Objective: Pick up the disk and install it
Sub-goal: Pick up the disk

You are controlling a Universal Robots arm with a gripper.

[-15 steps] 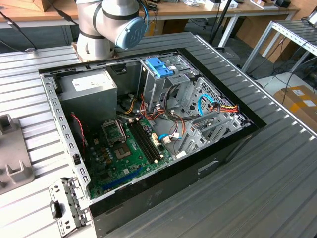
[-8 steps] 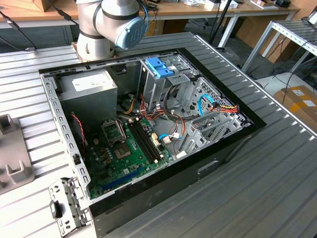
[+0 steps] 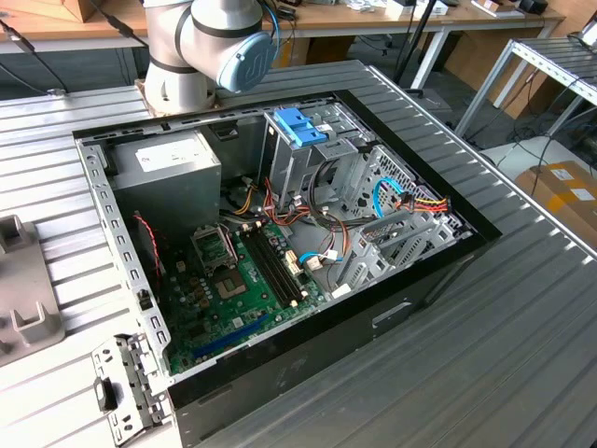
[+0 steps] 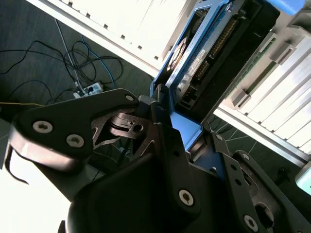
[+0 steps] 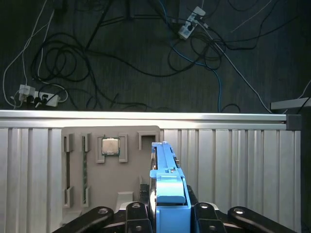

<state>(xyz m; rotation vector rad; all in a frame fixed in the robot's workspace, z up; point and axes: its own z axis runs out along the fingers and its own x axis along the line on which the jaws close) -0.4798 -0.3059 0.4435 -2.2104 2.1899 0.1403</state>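
Pincer (image 5: 167, 212) clamped on disk (image 5: 164, 170), blue carrier edge-on, over ribbed desk (image 5: 243, 165) nr its edge; grey tray (image 5: 104, 182) w/ CPU chip (image 5: 110, 146) nearby. Disk label print unreadable.

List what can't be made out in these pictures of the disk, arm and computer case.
- Disk: far end cut off by the picture edge in the second wrist view; flat faces hidden in the first wrist view, seen edge-on.
- Arm: cut off by the exterior view's top edge.
- Drive cage: its inside is hidden by its own walls and cables in the exterior view.
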